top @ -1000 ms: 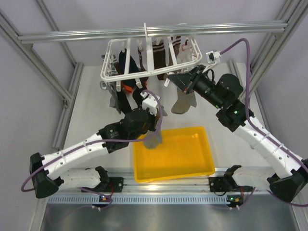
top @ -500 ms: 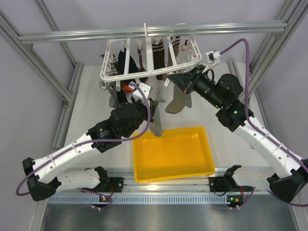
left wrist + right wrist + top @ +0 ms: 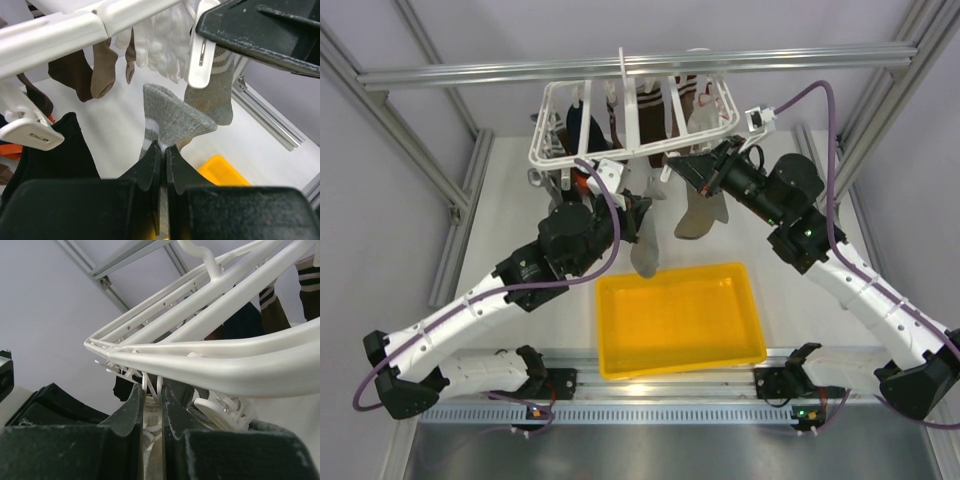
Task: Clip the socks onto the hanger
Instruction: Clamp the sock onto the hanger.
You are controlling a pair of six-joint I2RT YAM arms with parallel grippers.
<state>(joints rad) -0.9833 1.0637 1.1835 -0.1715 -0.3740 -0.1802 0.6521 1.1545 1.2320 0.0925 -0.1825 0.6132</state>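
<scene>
Pinching a grey sock beside one of its white stripes, the left gripper is holding its jaws closed on the fabric. One end of the sock is standing up above the fingertips. In the top view the rest is hanging down below the left gripper as a grey sock. It is hanging under the near rail of the hanger, just beyond the far edge of the yellow tray.

The right gripper is holding its jaws closed on a white clip that is dangling from the near rail of the hanger. In the left wrist view that white clip is showing under a black finger of the right gripper, up and to the right of the held sock and apart from it.

A second grey sock is hanging from the hanger just behind that clip. In the top view the second grey sock is hanging to the right of the held one, below the right gripper.

Further left, brown socks, a white item and a black sock are also hanging from the frame. The hanger itself is hanging from an aluminium crossbar at the far side of the table. A corner of the yellow tray is showing below the held sock.
</scene>
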